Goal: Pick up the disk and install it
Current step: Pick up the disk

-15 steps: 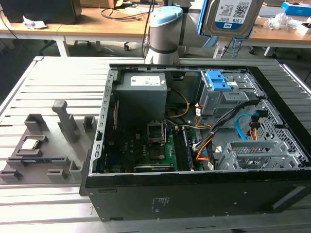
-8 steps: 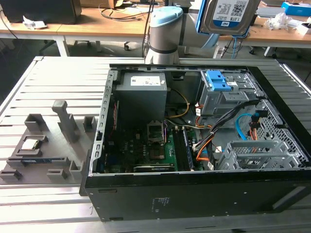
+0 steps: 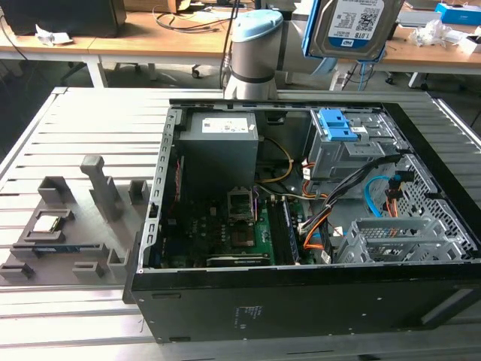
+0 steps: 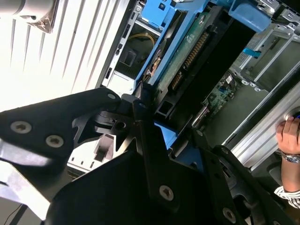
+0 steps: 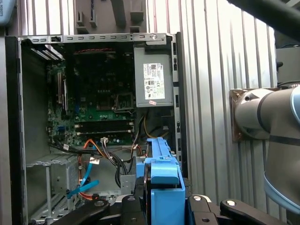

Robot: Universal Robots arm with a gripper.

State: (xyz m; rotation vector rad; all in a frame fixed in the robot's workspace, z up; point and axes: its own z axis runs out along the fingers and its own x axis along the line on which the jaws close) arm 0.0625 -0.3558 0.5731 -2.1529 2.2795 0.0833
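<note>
one gripper (image 4: 137, 104) around one disk (image 3: 352, 26), one open case (image 3: 301, 304)

You have soft, even light in the exterior view: the open black computer case (image 3: 301, 301) throws only a faint shadow onto the ribbed grey metal tabletop (image 3: 90, 120) beside it. Above the case, the flat silver-grey disk (image 3: 353, 26) shows a bright white label. In the second wrist view, the tabletop beside the case burns out to white glare.
</note>
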